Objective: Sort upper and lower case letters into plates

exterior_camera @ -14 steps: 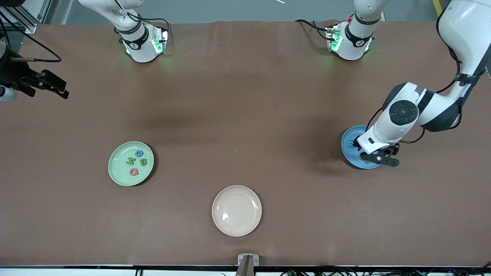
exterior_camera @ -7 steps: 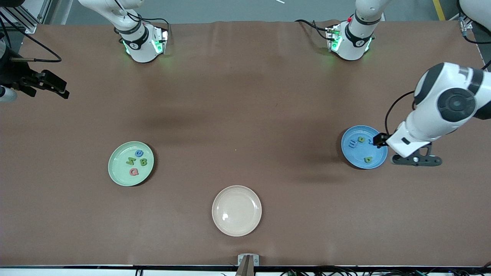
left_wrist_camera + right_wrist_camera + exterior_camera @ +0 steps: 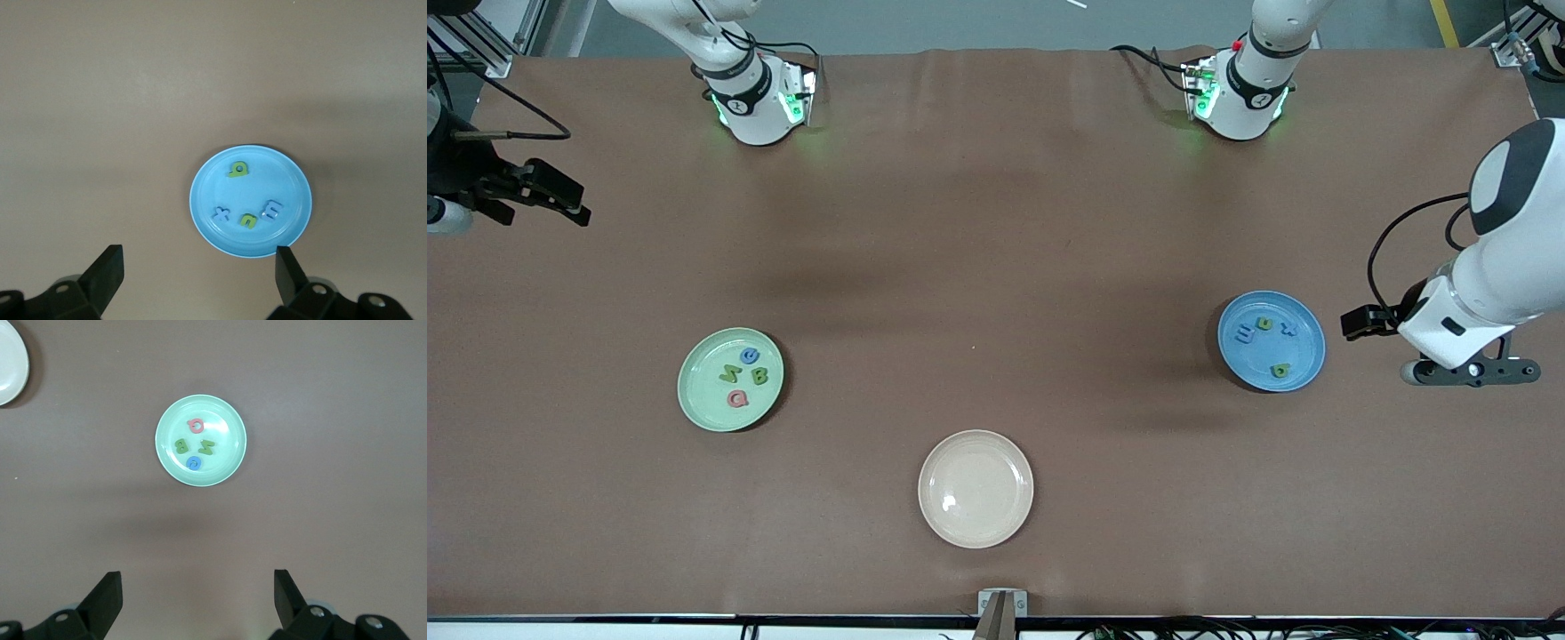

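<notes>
The pale mint green plate point(image 3: 701, 396) lies toward the right arm's end of the table and holds several foam letters point(image 3: 759, 376). It shows in the right wrist view point(image 3: 229, 420) with a pink, two green and a blue letter point(image 3: 193, 462). The sky blue plate point(image 3: 1249, 363) lies toward the left arm's end and holds several small letters point(image 3: 1280, 370); it shows in the left wrist view point(image 3: 288, 179). My left gripper point(image 3: 1472, 372) is open and empty, over bare table beside the blue plate point(image 3: 198, 270). My right gripper point(image 3: 560, 200) is open and empty at the table's edge, waiting point(image 3: 198, 593).
A cream-beige plate point(image 3: 975, 524) lies empty near the front camera's edge, between the two other plates; its rim shows in the right wrist view point(image 3: 13, 380). The arms' bases point(image 3: 756, 98) stand along the edge farthest from the front camera.
My left arm has swung away from over the blue plate toward its own end of the table, uncovering the plate and its letters. The right arm has not moved.
</notes>
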